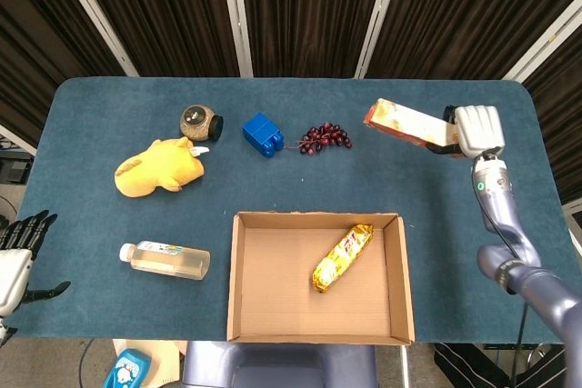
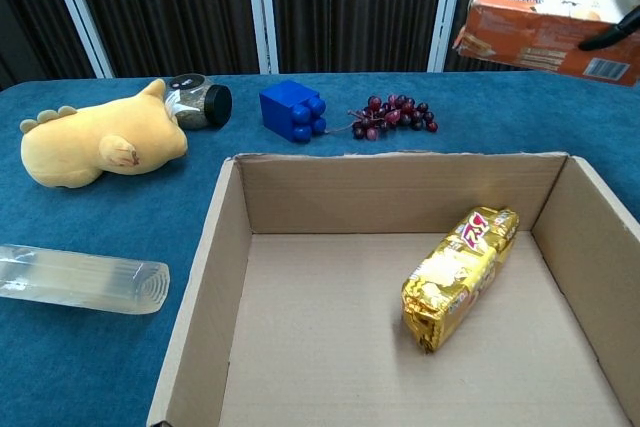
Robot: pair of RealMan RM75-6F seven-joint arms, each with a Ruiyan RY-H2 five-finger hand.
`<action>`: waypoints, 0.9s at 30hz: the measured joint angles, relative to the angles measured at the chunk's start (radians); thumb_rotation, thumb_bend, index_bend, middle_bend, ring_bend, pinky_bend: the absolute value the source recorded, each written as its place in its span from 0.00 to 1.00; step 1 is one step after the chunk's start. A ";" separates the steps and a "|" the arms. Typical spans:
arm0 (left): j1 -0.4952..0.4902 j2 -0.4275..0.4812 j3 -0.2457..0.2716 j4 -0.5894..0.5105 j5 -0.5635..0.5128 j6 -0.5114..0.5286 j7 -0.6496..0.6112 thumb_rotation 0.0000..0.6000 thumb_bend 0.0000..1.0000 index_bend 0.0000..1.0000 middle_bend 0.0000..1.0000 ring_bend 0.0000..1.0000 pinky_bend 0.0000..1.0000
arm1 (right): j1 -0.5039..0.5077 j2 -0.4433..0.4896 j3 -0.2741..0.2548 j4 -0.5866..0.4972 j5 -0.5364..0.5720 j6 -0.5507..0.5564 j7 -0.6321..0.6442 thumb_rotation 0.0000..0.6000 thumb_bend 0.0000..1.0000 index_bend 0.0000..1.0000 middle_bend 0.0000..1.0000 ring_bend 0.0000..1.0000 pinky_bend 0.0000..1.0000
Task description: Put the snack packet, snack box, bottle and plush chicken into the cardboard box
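Note:
My right hand (image 1: 476, 130) grips one end of the orange snack box (image 1: 403, 124) and holds it tilted above the table's right side; the chest view shows the snack box (image 2: 540, 27) high up at the right. The gold snack packet (image 1: 343, 256) lies inside the cardboard box (image 1: 316, 337). A clear bottle (image 1: 165, 260) lies on its side left of the cardboard box. Further back sits the yellow plush chicken (image 1: 158, 168). My left hand (image 1: 20, 256) hangs open off the table's left front corner, holding nothing.
At the back of the blue table (image 1: 109, 106) sit a dark jar (image 1: 200, 121) on its side, a blue block (image 1: 262, 134) and a bunch of purple grapes (image 1: 325, 137). A blue and white item (image 1: 125, 370) lies below the table's front edge.

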 measured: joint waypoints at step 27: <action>0.017 0.001 0.020 0.008 0.085 0.056 -0.027 1.00 0.06 0.00 0.00 0.00 0.00 | -0.382 0.450 -0.282 -1.001 -0.420 0.306 -0.161 1.00 0.12 0.28 0.18 0.10 0.14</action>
